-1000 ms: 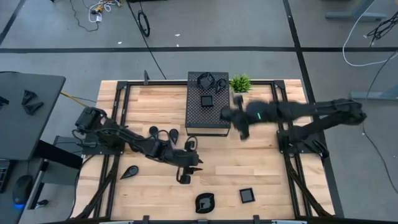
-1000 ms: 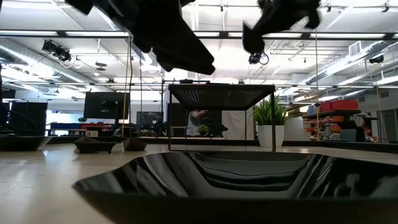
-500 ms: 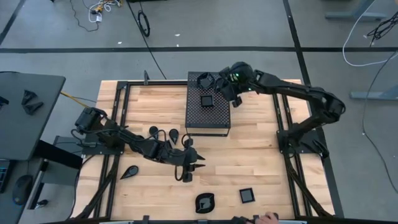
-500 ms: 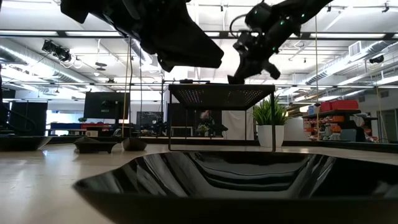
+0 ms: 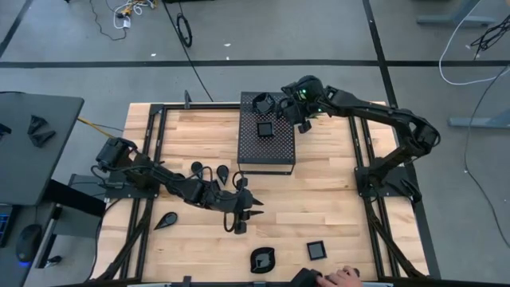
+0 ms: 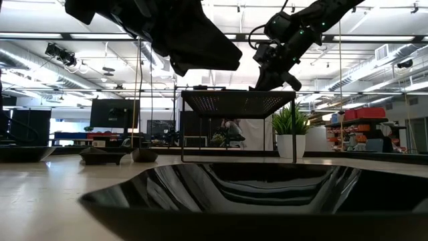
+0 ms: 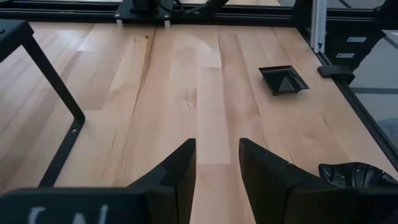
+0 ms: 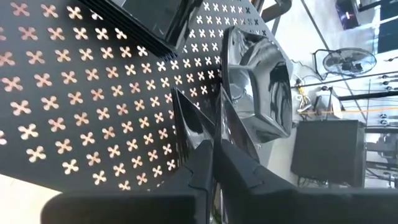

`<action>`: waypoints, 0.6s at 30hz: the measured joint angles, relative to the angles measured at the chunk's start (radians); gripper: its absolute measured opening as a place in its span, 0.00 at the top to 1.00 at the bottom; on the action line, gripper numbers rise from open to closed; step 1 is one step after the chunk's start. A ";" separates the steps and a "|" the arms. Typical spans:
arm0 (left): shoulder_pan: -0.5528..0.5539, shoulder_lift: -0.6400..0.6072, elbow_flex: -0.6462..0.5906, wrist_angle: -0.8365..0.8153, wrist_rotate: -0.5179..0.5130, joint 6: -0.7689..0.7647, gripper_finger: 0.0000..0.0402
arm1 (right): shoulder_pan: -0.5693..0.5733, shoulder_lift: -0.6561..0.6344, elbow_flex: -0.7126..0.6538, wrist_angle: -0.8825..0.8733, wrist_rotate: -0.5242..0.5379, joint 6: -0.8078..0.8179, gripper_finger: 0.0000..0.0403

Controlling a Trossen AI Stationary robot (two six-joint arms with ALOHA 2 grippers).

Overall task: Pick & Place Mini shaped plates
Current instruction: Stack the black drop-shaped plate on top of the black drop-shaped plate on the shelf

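A person's hand (image 5: 344, 277) now shows more at the near edge of the table (image 5: 335, 203) than it did half a second ago. The right gripper (image 5: 292, 112) has hardly moved since then. It stays over the far right corner of the black perforated box (image 5: 267, 151), its fingers pinched on the rim of a shiny black plate (image 8: 258, 84) on the box top. A square plate (image 5: 264, 128) sits beside it.

The left gripper (image 5: 243, 217) hangs over the middle of the table, a little open and holding nothing. A square plate (image 7: 283, 79) lies ahead of it, and a rounded plate (image 5: 262, 259) lies near the front edge.

White letters on the left wrist are cut off and cannot be read.
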 joint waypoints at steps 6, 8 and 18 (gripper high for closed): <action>0.000 0.000 0.000 0.002 0.000 0.000 0.69 | -0.004 0.000 -0.008 0.004 0.007 0.001 0.93; 0.000 0.000 0.000 0.001 0.000 0.000 0.69 | -0.006 0.000 -0.008 -0.003 0.008 0.001 0.93; 0.000 0.000 0.000 0.001 0.000 0.000 0.69 | -0.006 0.000 -0.009 0.007 0.008 0.004 0.82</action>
